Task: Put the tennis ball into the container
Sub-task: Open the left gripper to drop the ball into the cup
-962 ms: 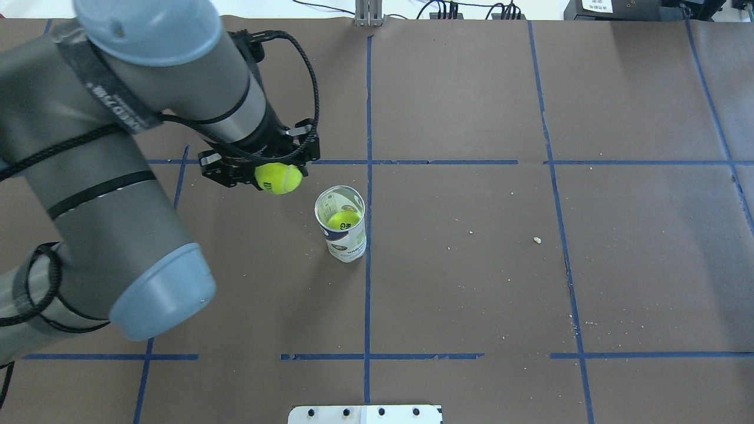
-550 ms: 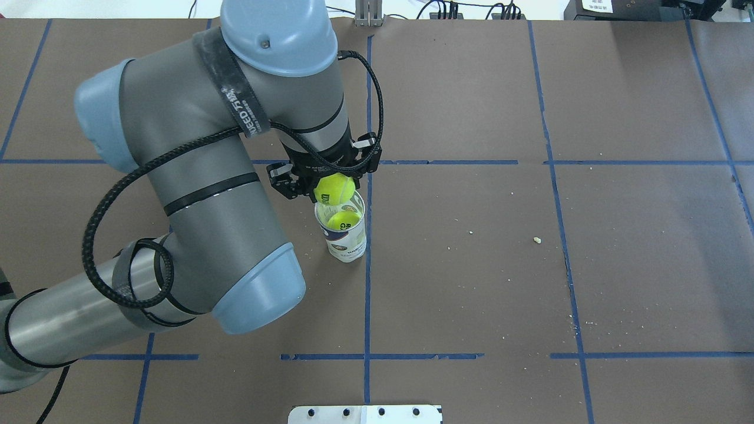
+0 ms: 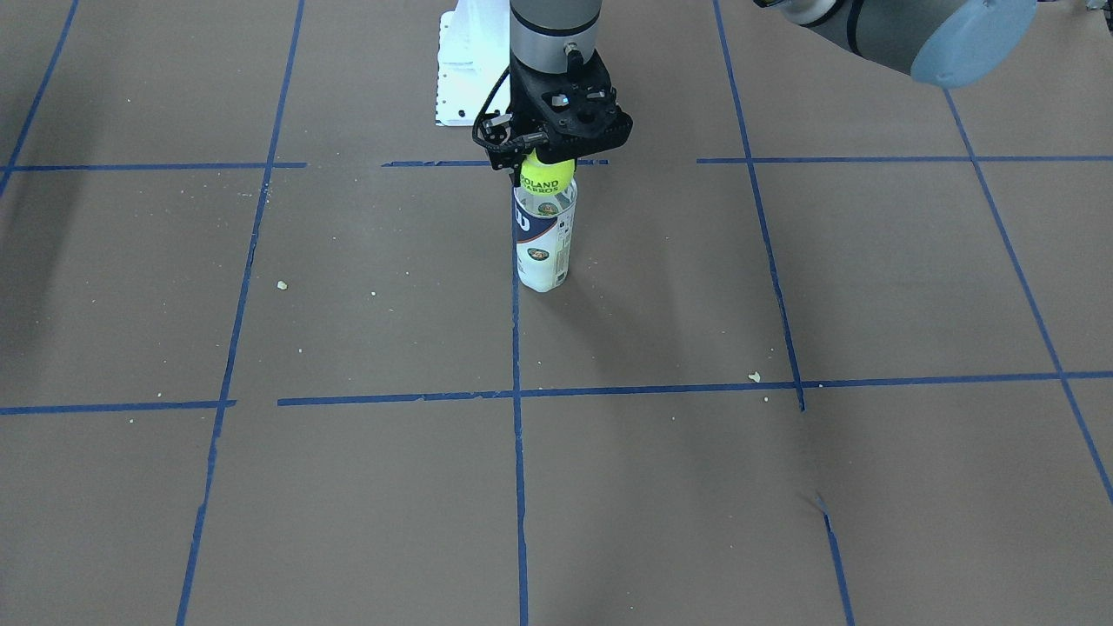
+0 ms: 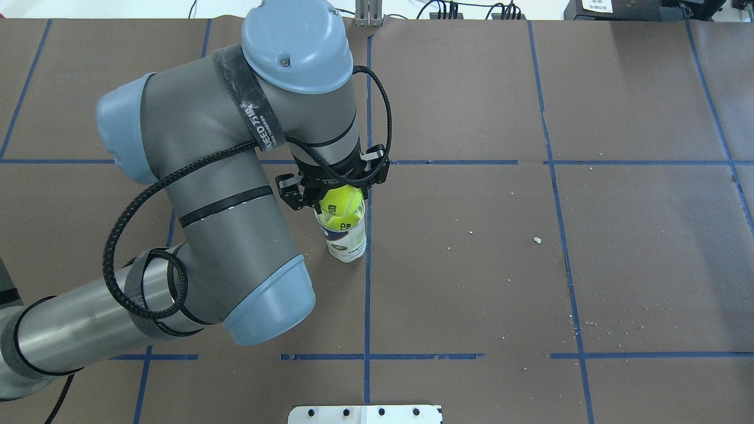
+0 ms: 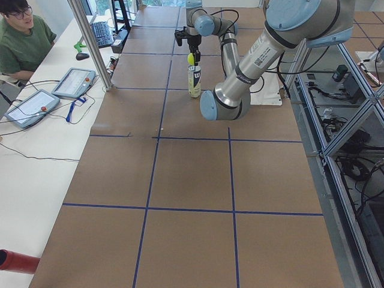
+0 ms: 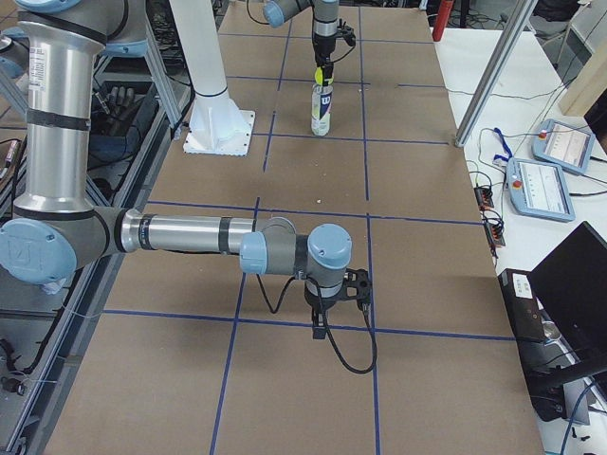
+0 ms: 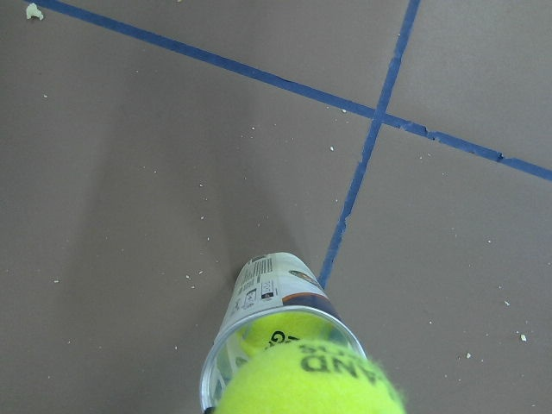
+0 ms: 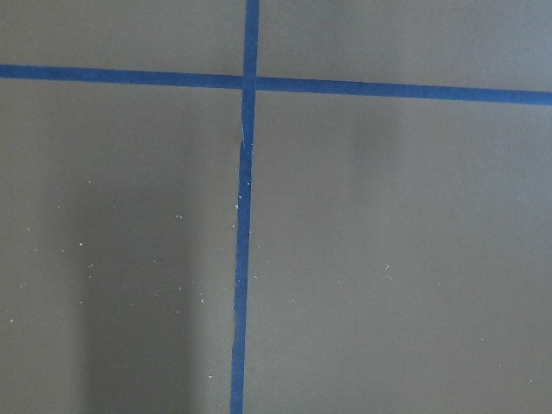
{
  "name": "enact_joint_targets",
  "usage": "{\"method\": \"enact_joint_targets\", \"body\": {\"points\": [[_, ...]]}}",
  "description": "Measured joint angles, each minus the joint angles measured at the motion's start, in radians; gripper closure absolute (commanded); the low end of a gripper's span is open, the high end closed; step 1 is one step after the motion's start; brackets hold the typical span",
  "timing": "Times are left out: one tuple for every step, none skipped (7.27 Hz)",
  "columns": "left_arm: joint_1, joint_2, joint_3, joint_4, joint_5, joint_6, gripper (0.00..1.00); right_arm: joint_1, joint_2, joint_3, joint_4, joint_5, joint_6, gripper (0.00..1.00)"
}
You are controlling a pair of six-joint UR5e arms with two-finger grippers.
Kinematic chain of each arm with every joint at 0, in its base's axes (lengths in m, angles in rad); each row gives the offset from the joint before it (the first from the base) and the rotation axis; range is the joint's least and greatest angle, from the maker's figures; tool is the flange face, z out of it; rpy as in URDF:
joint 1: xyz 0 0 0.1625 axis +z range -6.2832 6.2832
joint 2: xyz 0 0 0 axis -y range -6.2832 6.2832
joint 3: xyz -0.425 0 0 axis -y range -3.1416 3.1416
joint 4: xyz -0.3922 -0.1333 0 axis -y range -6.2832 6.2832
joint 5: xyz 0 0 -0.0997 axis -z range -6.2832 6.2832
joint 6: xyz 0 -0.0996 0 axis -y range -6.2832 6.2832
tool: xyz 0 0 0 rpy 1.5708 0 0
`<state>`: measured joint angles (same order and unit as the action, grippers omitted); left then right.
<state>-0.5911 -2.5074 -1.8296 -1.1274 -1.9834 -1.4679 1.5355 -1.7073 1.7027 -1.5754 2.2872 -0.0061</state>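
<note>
Table [image 4: 589, 265]: brown paper crossed by blue tape lines is covering it, and most of it is lying bare around the work.

Left arm [image 4: 224, 194]: it is reaching in over the middle of the table, wrist pointing straight down above the can.

Right arm [image 6: 190, 234]: it is stretching low over the near end of the table, well apart from the action. Its wrist camera is showing only paper and tape.

Operator [image 5: 24, 42]: he is sitting at the side desk, away from the table.

Base plate [image 3: 469, 69]: the white mount is standing behind the can, not in the path.

Container [image 3: 543, 248]: it is standing upright beside a tape line, mouth open. Nothing is blocking the opening.

Left gripper [image 3: 548, 169]: its fingers are clamping the ball from both sides.

Right gripper [image 6: 321, 327]: it is pointing down at the paper; whether it is wide or narrow I cannot tell.

Tennis ball [image 3: 547, 180]: it is hanging right at the can's mouth, lettering facing out. I cannot tell whether it is touching the rim. By my reckoning the carrying is done, and the release and drop are remaining.

Second ball [image 7: 272, 332]: one is sitting low in the can, leaving room on top.

Crumbs [image 4: 536, 239]: pale specks are lying scattered, far off.
</note>
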Motion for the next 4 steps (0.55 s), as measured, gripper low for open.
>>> {"method": "enact_joint_targets", "body": {"points": [[0.000, 0.001, -0.003, 0.000, 0.001, 0.000, 0.00, 0.000, 0.000, 0.000, 0.000, 0.000, 0.000, 0.00], [0.000, 0.002, -0.006, 0.000, 0.001, 0.000, 0.00, 0.000, 0.000, 0.000, 0.000, 0.000, 0.000, 0.00], [0.000, 0.003, -0.009, 0.000, 0.001, 0.002, 0.01, 0.000, 0.001, 0.000, 0.000, 0.000, 0.000, 0.00], [-0.001, 0.008, -0.014, 0.000, 0.002, 0.005, 0.01, 0.000, 0.001, 0.000, 0.000, 0.001, 0.000, 0.00]]}}
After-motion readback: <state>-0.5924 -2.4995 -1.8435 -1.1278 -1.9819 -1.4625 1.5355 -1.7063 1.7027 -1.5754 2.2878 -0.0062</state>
